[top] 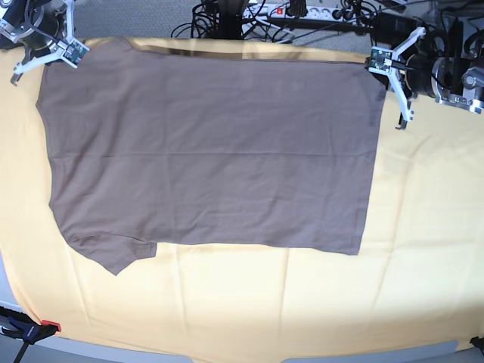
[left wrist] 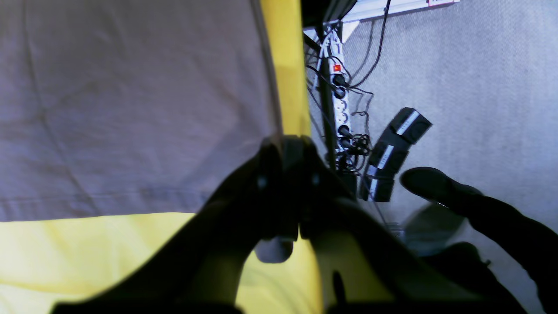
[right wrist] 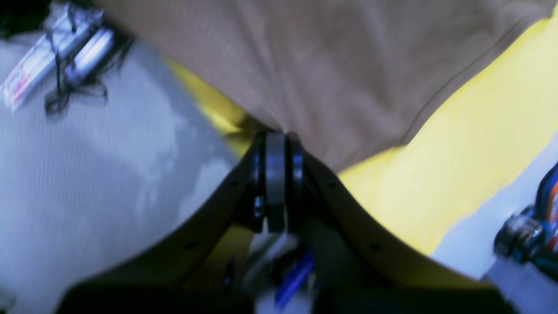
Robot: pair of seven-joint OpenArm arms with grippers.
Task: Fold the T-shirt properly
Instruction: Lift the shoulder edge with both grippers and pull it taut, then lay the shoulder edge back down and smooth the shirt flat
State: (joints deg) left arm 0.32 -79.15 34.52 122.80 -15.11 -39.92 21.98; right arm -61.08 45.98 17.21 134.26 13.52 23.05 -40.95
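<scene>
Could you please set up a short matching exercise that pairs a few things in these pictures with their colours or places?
Things:
1. T-shirt
2. large cloth under it
3. left pincer
4. clamp

Descriptions:
A. pale yellow
B. shut at the shirt's far corner on the base view's right
C. taupe, spread flat
D. near left corner of the base view

Pairs: 1-C, 2-A, 3-B, 4-D

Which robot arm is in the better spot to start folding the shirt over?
Neither is clearly better. The left tool is shut at one far corner of the T-shirt, and the right tool is shut at the other far corner. They probably need to pull the far edge toward the near edge together.
</scene>
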